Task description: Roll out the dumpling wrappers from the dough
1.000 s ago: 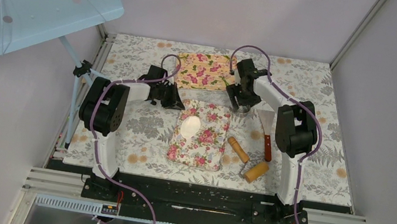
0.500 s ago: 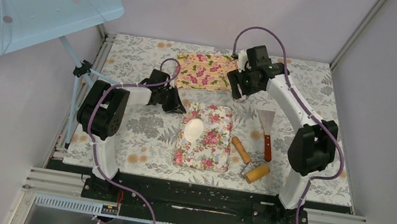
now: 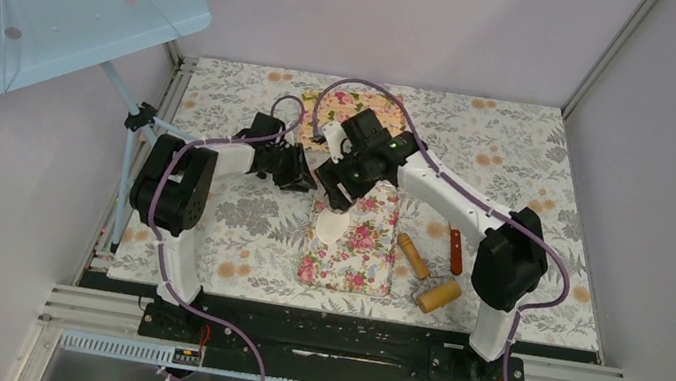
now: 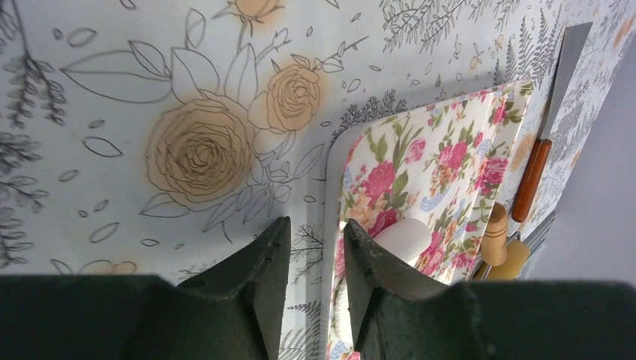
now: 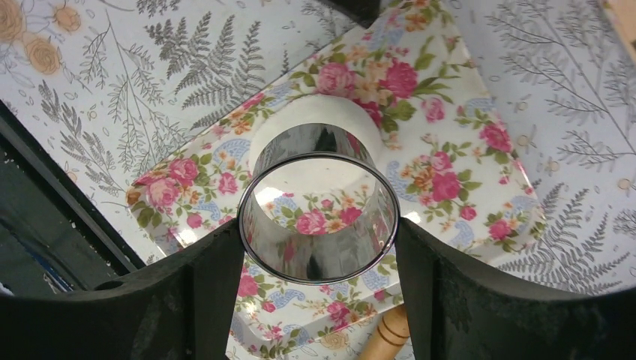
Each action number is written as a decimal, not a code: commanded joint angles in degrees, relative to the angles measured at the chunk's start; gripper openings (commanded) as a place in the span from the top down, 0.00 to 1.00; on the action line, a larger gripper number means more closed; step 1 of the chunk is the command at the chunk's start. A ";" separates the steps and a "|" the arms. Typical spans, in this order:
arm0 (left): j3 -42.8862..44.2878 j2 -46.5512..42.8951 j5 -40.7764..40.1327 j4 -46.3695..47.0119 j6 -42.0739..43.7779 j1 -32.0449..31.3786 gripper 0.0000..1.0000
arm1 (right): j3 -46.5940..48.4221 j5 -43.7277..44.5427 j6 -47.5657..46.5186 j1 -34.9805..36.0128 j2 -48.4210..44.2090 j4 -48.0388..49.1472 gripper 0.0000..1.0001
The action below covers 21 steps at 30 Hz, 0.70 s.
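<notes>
Floral board (image 3: 349, 258), dough (image 3: 333, 226) by ring (image 5: 319, 217) in right pincer (image 5: 319, 244), roller (image 3: 408, 255) beside.

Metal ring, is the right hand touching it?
Touching. The right wrist view shows the metal ring wedged between both fingers of the right hand, no gap on either side.

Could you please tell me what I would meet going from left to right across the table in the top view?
left gripper → dough → slim wooden roller → scraper. Left out: the right gripper with its metal ring, which overlaps the dough, and the flowered board under it.
</notes>
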 commanded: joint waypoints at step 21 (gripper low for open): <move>-0.13 5.13 4.84 4.79 2.69 0.78 0.67 | -3.45 10.22 -2.51 8.67 6.56 4.00 0.64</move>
